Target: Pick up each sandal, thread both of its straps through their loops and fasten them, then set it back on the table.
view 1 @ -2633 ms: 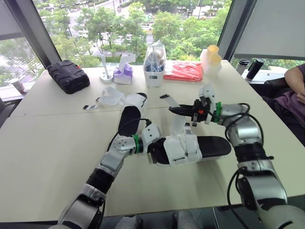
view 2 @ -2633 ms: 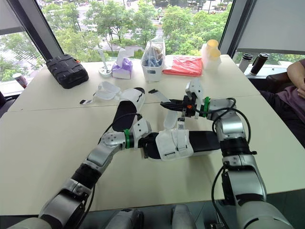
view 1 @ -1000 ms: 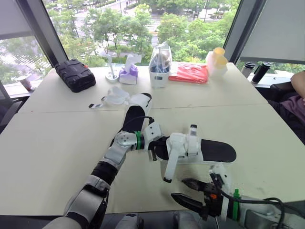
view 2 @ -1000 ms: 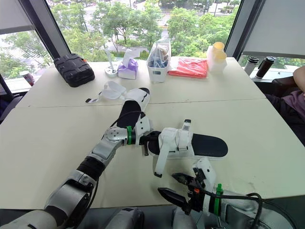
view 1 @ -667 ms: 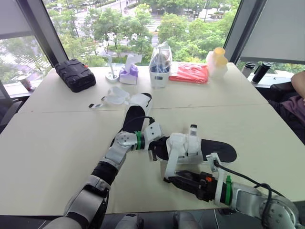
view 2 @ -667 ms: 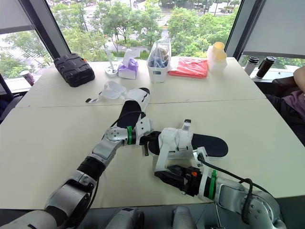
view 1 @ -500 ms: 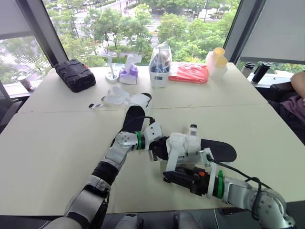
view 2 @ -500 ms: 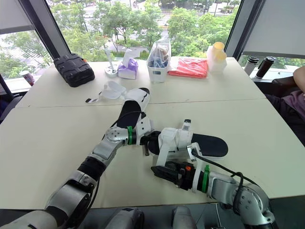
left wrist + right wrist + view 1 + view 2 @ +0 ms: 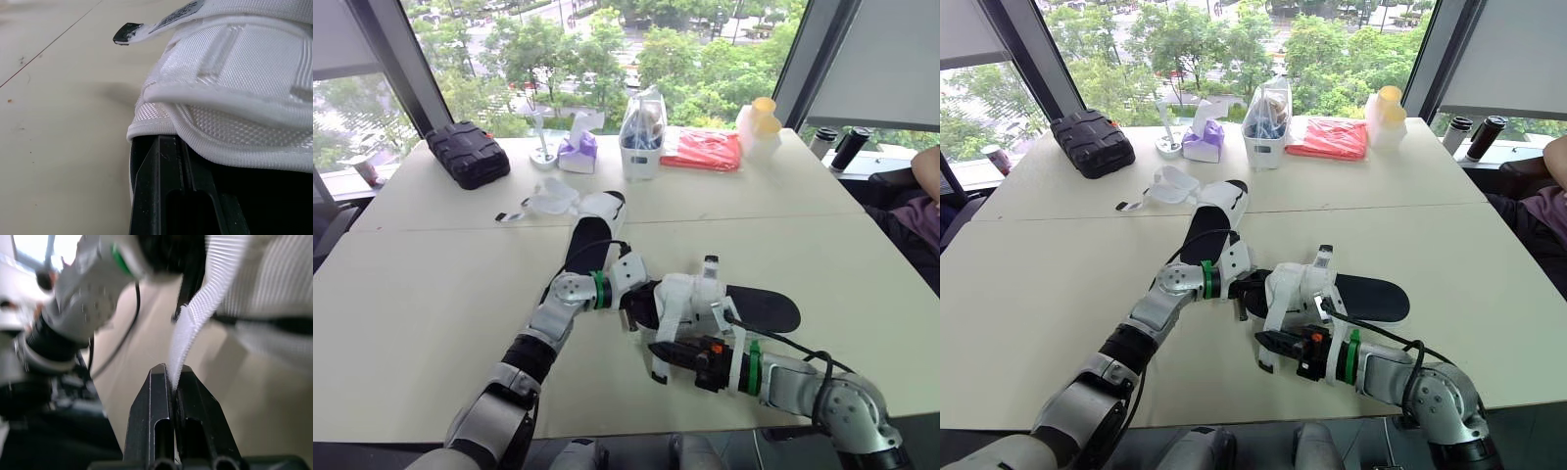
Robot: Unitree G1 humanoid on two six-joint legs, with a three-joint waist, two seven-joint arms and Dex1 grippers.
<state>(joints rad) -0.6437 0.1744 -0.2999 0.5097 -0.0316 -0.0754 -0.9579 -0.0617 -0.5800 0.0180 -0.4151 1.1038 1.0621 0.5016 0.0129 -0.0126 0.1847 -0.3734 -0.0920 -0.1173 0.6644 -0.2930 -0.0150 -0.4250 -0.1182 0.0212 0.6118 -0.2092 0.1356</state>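
Right fingers [image 9: 159, 417] on white strap [image 9: 195, 328] of sandal [image 9: 760, 306], beige table [image 9: 431, 284], windows [image 9: 558, 59] behind.

Silver-and-black arms, green-banded at the wrists.
The left arm [image 9: 536, 336] and right arm [image 9: 824, 394] are jointed silver-grey shells with black segments. A green ring [image 9: 597, 290] circles each wrist, and a loose black cable [image 9: 791, 345] loops along each forearm. The right gripper [image 9: 658, 351] shows an orange-red spot behind its slotted black fingers [image 9: 151, 431].

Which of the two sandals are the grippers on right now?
The nearer sandal: the left gripper grips its end, the right gripper pinches its loose strap. The farther sandal lies unheld.
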